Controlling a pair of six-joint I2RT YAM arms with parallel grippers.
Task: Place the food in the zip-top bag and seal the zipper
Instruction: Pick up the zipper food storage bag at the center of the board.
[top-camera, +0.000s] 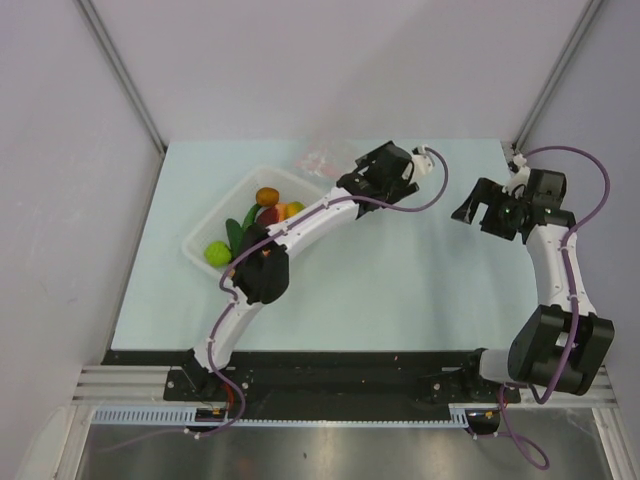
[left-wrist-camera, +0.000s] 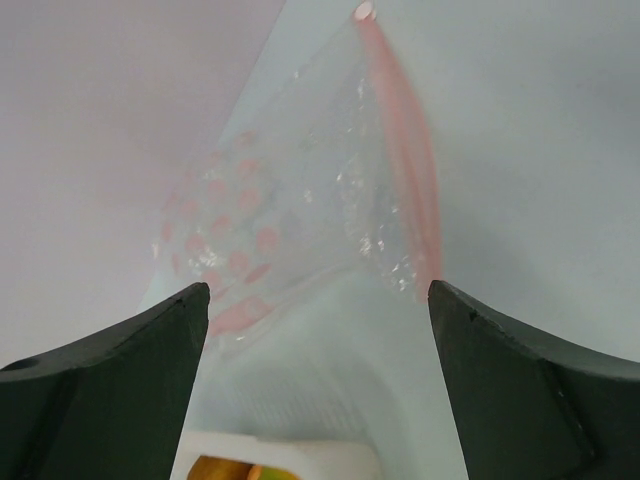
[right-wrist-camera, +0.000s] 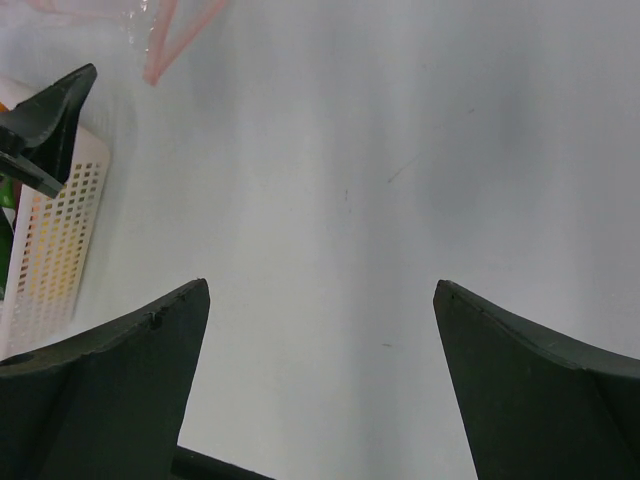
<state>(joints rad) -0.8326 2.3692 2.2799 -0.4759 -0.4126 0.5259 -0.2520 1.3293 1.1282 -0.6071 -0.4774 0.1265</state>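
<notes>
The zip-top bag (left-wrist-camera: 320, 190) lies flat on the table (top-camera: 400, 280) by its far edge, just beyond the far right corner of the white tray (top-camera: 220, 206). It sits directly ahead of the left gripper (left-wrist-camera: 318, 292), whose two dark fingers stand wide apart and hold nothing, their tips short of the bag's near edge and not touching it. In the left wrist view the bag's long axis runs away from the gripper. The zipper (left-wrist-camera: 405, 150) forms its right-hand edge, a pink-red strip stretching from near the right finger to the far end, where it shows as two lines slightly parted along the middle. The clear, crinkled film on the other side carries a patch of pink dots. The food (top-camera: 255, 220) is all in the tray, to the left of the bag and nearer. The lime-green ball (top-camera: 216, 252) is at the near left end with the green cucumber (top-camera: 235, 235) beside it, and the orange piece (top-camera: 266, 196) and a yellow piece (top-camera: 293, 210) are toward the far end. The left forearm crosses above the tray's near right side. The right gripper (right-wrist-camera: 320, 285) hangs well to the right of the bag over bare table, its fingers spread wide and empty.
</notes>
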